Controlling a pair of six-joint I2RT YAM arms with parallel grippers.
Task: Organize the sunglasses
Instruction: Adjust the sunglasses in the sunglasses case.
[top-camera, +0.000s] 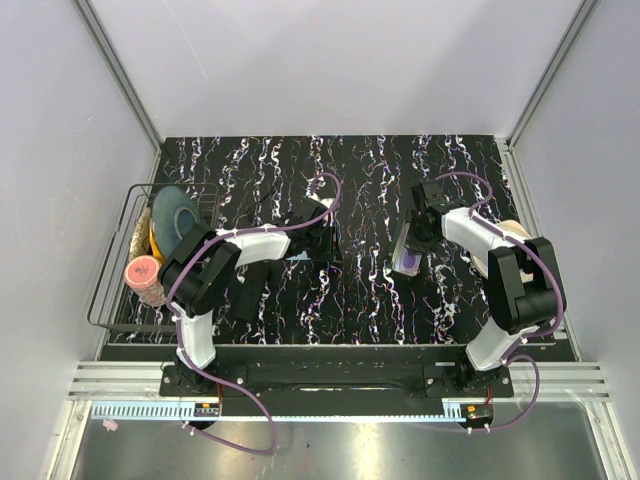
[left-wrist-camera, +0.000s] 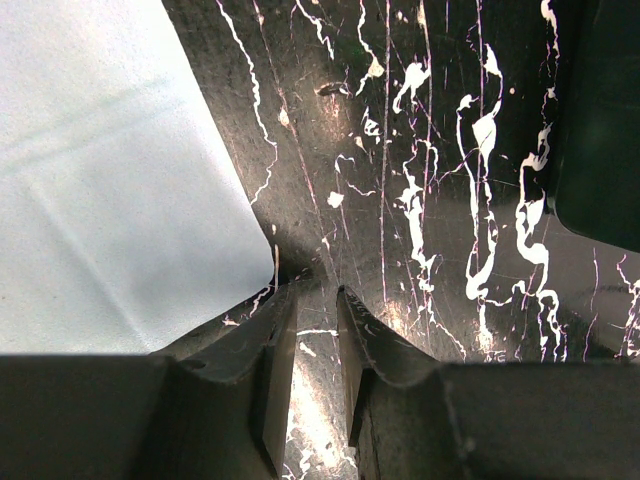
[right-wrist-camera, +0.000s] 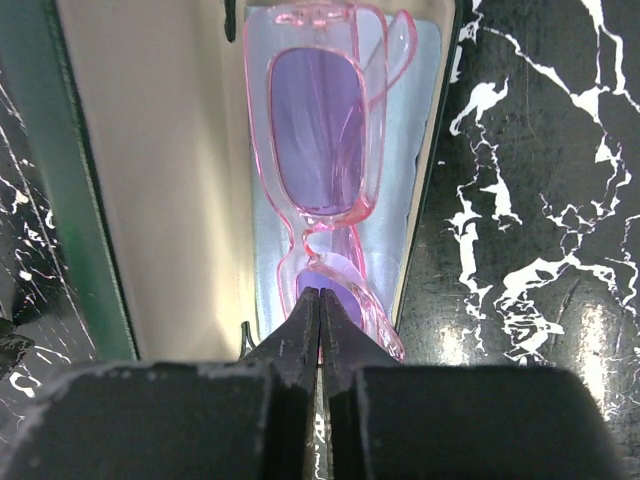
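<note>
Right gripper (right-wrist-camera: 320, 318) is clenched, fingertips pressed together with no gap, tips right over the lower lens of the sunglasses (right-wrist-camera: 315, 140); can't tell if it actually pinches the frame. Sunglasses are pink frame with purple lenses, folded, lying lengthwise inside the open case (right-wrist-camera: 150, 200): pale bluish bed under them, beige inner lid to the left, green edge beyond that. In the top view the case (top-camera: 403, 248) sits on the bench (top-camera: 460, 170) right of centre, directly under the right gripper (top-camera: 415, 236), a bit of purple showing in it. Left gripper (left-wrist-camera: 316, 318) is released, fingers slightly apart with bare bench (left-wrist-camera: 400, 120) visible between them, nothing held, tips down close to the surface. Light blue cloth (left-wrist-camera: 110, 170) lies flat just beside its left finger, corner nearly touching. Dark object (left-wrist-camera: 600, 120) at the right edge of the left wrist view, can't identify. From above the left gripper (top-camera: 325, 235) is mid-bench, apart from the case. Wire basket (top-camera: 108, 290) at the bench's left edge holds a teal dish (top-camera: 178, 215) and a pink cup (top-camera: 143, 272).
</note>
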